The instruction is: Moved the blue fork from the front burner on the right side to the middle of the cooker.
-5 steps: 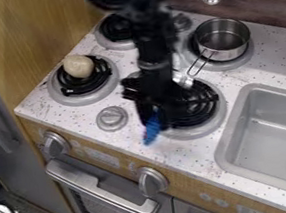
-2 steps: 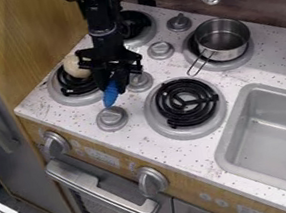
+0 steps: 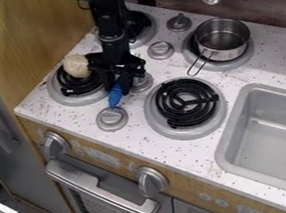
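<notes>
The gripper hangs over the middle of the cooker, between the front left burner and the front right burner. It is shut on the blue fork, whose blue part points down and toward the front, just above the front knob. The rest of the fork is hidden by the gripper. Whether the fork touches the stove top I cannot tell.
A pale round object rests on the front left burner, close beside the gripper. A metal pot stands on the back right burner. Knobs rise between the burners, and a sink lies at the right.
From the front right burner, the gripper has moved left with the blue fork to the middle of the cooker. Since the latest earlier frame it has shifted slightly right.
</notes>
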You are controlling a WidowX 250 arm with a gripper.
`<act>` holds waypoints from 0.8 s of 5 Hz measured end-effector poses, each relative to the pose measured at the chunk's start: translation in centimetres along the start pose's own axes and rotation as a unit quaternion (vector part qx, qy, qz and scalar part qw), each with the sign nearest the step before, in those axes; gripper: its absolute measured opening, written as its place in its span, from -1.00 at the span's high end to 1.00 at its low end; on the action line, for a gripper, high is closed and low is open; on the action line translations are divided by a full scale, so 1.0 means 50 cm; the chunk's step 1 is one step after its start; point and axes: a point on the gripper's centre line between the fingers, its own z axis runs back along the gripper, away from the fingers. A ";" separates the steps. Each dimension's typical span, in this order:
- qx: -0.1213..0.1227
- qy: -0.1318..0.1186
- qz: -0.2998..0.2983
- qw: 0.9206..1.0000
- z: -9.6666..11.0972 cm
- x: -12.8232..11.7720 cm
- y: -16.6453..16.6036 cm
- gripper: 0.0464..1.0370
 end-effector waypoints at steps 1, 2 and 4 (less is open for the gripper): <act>0.003 0.001 -0.003 1.000 -0.010 0.025 0.004 0.27; -0.003 -0.003 0.006 1.000 -0.011 0.030 0.002 0.16; -0.021 -0.047 0.014 0.999 0.082 -0.053 -0.079 -0.91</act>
